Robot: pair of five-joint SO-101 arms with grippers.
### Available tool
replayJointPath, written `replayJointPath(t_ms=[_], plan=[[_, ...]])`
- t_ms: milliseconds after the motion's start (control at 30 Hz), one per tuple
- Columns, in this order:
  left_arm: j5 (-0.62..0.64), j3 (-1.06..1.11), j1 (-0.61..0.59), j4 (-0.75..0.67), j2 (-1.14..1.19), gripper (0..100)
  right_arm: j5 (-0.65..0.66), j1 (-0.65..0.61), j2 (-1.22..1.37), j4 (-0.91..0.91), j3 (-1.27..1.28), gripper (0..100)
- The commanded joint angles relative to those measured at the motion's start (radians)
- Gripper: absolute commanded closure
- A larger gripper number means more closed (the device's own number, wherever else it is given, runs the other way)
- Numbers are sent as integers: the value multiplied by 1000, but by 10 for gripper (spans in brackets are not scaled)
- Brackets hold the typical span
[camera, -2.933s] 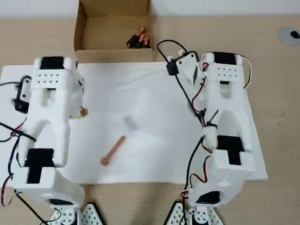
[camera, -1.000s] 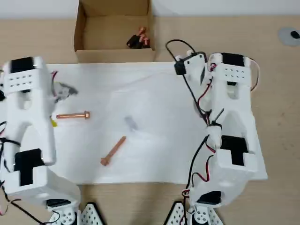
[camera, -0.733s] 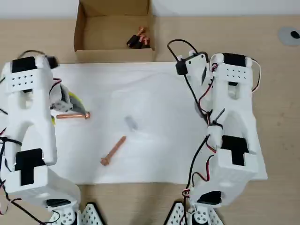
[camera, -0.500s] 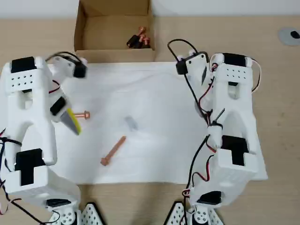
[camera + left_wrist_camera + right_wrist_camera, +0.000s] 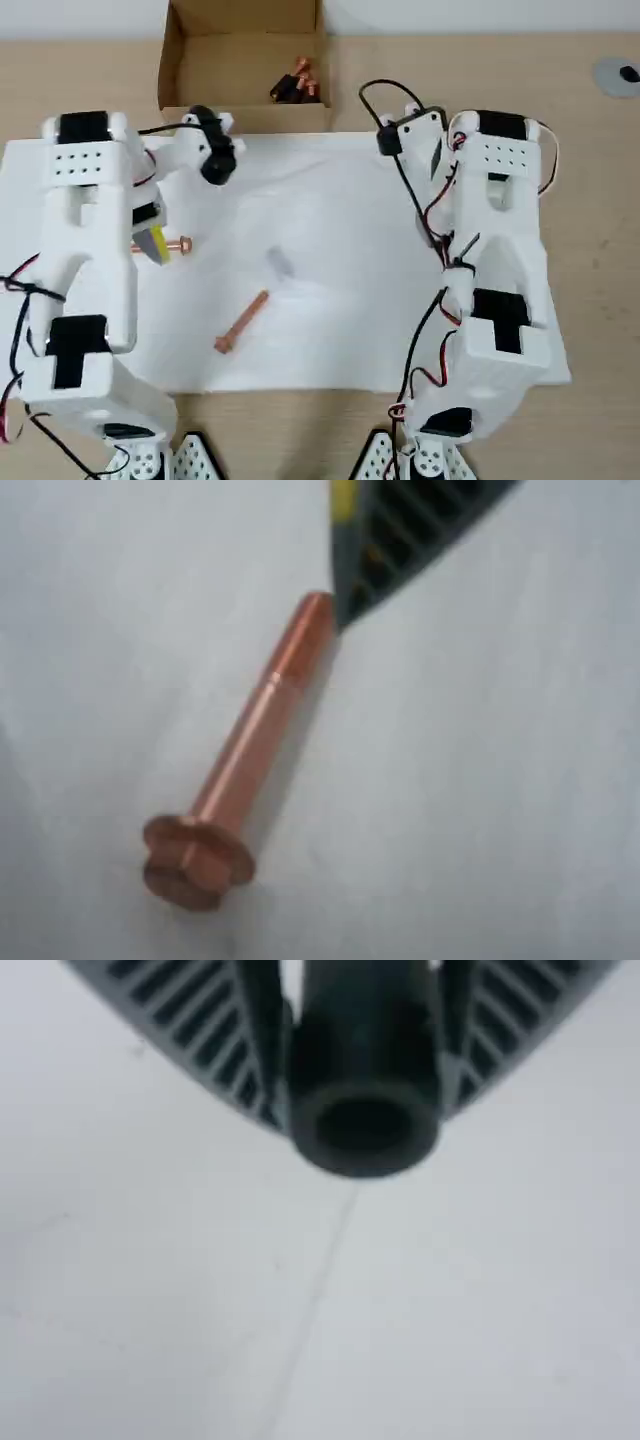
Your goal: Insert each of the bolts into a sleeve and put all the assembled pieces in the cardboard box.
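The left gripper (image 5: 152, 243) has swung back over the loose bolt (image 5: 240, 770) at mid-left, its jaws unreadable, so regrasping comes next; the right gripper (image 5: 365, 1010) pinches a sleeve (image 5: 365, 1130).

Copper-coloured bolt (image 5: 240, 760), blk sleeve (image 5: 365, 1110) (ribbed dark fingers (image 5: 200, 1010)), white mat (image 5: 330, 220), brown cardboard box (image 5: 245, 120).

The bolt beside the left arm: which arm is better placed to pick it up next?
Left. The left tool is right at that bolt's end. The right tool is shut on a dark sleeve, far across the white sheet.
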Motion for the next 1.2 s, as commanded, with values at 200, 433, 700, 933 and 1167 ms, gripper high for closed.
replayJointPath(t_ms=[200,433,700,933,1167], plan=[[-63,-31,21,-123,170,725,-8,-70,-199,72,-74,988],[-110,-44,21,-149,226,725,-11,-148,-280,80,-36,988],[-130,-144,14,-149,352,726,-52,-153,-286,78,-12,988],[-126,-239,14,-144,449,812,-66,-153,-286,78,-12,988],[-109,-264,18,-141,466,950,-80,-153,-286,74,-12,988]])
